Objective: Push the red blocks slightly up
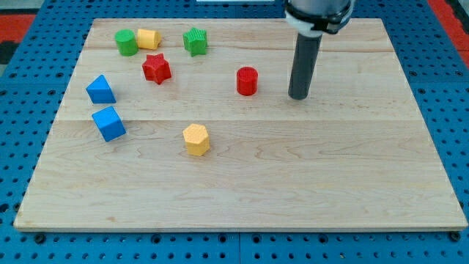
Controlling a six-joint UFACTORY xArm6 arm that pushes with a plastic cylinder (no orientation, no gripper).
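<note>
My tip, a bare rod with no pincer to open or close, rests just to the view's right of the red cylinder, the red star farther left; I judge it should circle below each of the 2 before nudging upward

Red blocks: one star, one cylinder, both on the board's upper half.

The red star lies flat, points outward, in the upper-left area of the board. The red cylinder stands upright on its round end, near the board's centre line. The cylinder sits at roughly 3 to 4 o'clock from the star; the star sits at roughly 9 to 10 o'clock from the cylinder. The two are well apart, not touching. Both are plain solid red with no markings.
</note>
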